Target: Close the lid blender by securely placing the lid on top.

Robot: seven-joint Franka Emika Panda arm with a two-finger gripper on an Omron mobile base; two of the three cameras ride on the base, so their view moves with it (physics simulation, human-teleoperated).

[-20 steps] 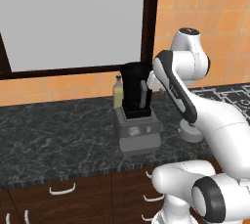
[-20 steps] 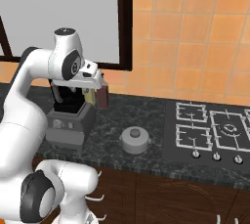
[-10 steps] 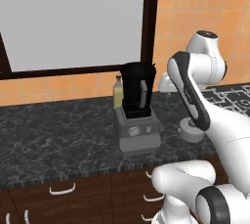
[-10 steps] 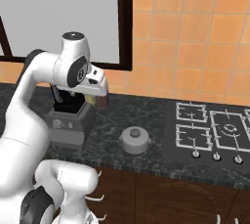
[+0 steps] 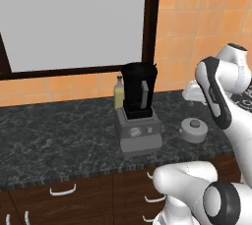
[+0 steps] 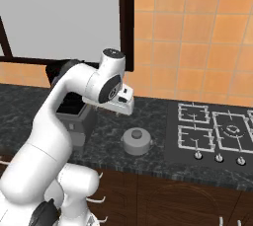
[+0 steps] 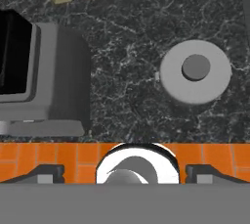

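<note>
The lid (image 7: 195,78), a light-grey disc with a darker knob, lies flat on the dark counter right of the blender. It also shows as lid (image 5: 193,129) and lid (image 6: 137,141). The blender (image 5: 139,103) stands upright, its black jar open at the top in a grey base with dials. The arm partly hides the blender (image 6: 74,111). In the hand view the blender (image 7: 49,86) sits at the left. My gripper (image 7: 126,173) hangs above the counter, between the blender and the lid. Its fingertips (image 7: 46,173) stand wide apart, open, with nothing between them. The gripper (image 6: 122,105) is well above the lid's height.
A small yellowish bottle (image 5: 118,93) stands behind the blender against the orange tiled wall. A stove top (image 6: 212,131) with burners and knobs lies to the right. A large window (image 5: 74,17) is behind the counter. Drawers line the counter front.
The arm has swung right, away from the blender jar, so the hand now hangs between the blender and the lid. Lid and blender have not moved.
</note>
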